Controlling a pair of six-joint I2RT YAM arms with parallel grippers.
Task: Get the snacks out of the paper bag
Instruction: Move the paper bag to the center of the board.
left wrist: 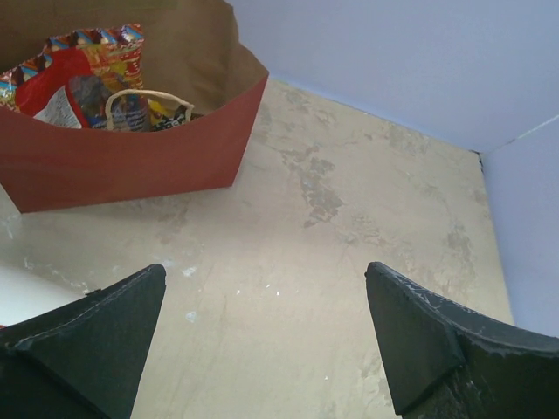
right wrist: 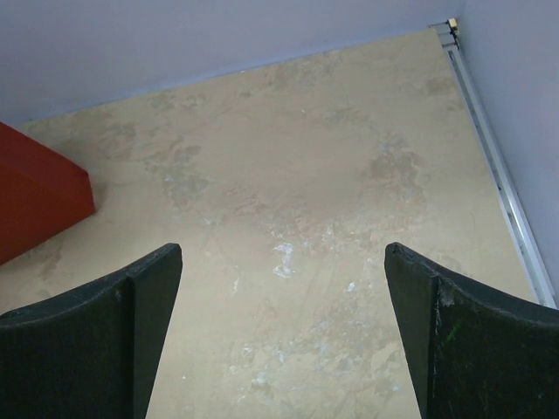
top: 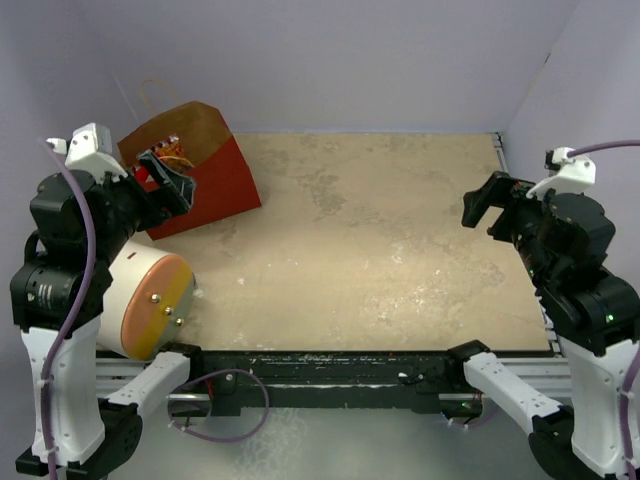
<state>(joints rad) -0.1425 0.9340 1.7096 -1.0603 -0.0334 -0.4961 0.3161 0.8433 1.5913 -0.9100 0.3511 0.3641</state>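
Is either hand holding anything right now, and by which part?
Nothing is held. The left hand is open, empty, short of the paper bag; the right hand is open over the table. The snacks lie inside the bag.

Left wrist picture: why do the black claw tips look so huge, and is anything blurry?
Left wrist view: the open left claw sits right at the lens, so its tips loom large; the paper bag and snacks behind look fairly sharp. Right wrist view: the right claw looms likewise. Top external view: even light, only soft shadows.
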